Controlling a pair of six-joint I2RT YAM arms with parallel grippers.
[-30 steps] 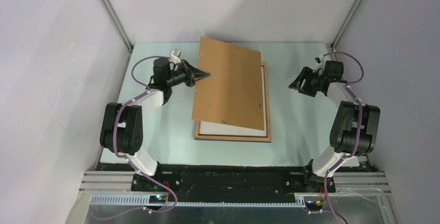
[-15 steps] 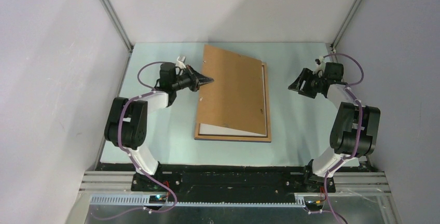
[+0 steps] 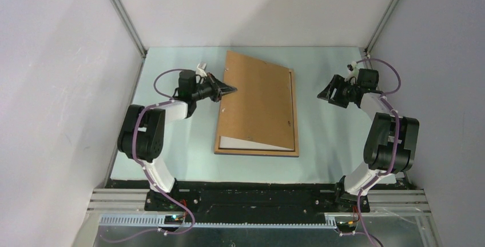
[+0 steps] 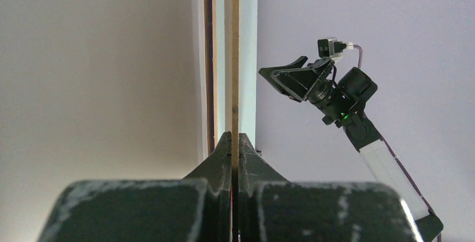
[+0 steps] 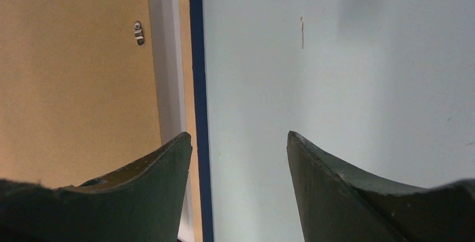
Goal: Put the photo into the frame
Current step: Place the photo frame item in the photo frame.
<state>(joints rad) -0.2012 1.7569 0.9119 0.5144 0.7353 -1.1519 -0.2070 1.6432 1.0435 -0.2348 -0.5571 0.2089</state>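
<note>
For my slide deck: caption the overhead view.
Left gripper holds the backing board tilted over the frame; right gripper hovers open beside it.

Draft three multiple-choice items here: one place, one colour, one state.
1. Relative to the frame, the right hand is: A left; B right, over bare table; C directly above.
2. The frame's outer edge is: A dark blue; B red; C green.
3. The left hand is: A open; B shut, empty; C shut on the backing board's edge.
1B, bare table lies beneath it; 2A, blue strip in the right wrist view; 3C, board edge pinched in the left wrist view.
</note>
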